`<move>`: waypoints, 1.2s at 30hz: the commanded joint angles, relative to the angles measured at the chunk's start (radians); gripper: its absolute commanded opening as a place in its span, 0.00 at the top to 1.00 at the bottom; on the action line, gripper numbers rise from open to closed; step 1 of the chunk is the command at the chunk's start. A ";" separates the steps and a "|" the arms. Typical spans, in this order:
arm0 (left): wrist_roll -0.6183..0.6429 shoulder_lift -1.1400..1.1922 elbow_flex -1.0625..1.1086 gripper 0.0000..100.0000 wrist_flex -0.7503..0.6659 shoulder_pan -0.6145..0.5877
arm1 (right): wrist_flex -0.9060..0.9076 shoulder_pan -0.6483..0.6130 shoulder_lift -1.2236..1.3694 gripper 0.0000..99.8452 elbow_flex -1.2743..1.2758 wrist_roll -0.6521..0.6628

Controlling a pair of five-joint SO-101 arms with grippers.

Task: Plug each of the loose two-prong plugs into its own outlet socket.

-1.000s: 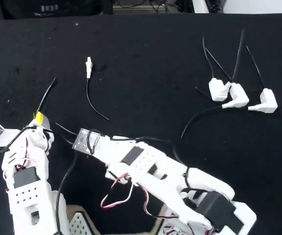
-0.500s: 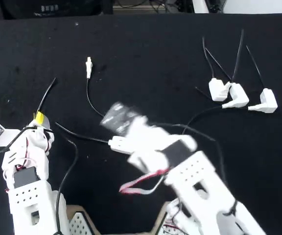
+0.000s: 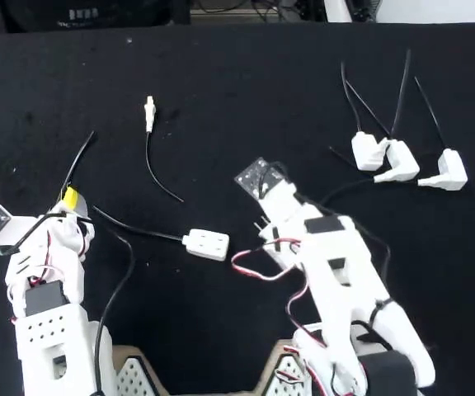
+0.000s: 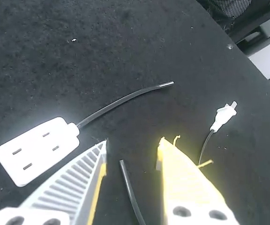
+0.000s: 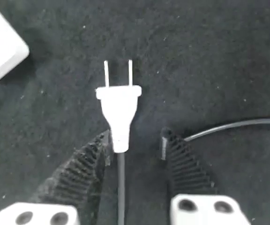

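A white two-prong plug (image 5: 119,104) lies on the black table, its cord running back between the fingers of my open right gripper (image 5: 135,140). One finger touches the plug's tail and the other stands apart from it. A white outlet block (image 3: 206,243) lies just left of the right gripper (image 3: 267,223). My left gripper (image 4: 131,145) is open near the table's left side (image 3: 71,200), with a bit of black cord between its fingers. Ahead of it lie another white outlet block (image 4: 36,147) and a small loose plug (image 4: 223,116), also seen from above (image 3: 149,112).
Three white plug pieces (image 3: 398,161) with black cords lie grouped at the far right. Loose black cords cross the table between the arms. The table's far edge runs along the back, with dark equipment behind it.
The right arm swung from the left to the table's middle, uncovering the outlet block, and now stands over a plug. The left arm has stayed put.
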 commanded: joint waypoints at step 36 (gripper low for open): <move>0.005 0.002 -0.053 0.82 -0.018 0.010 | 0.072 -0.186 0.012 0.86 -0.067 -0.147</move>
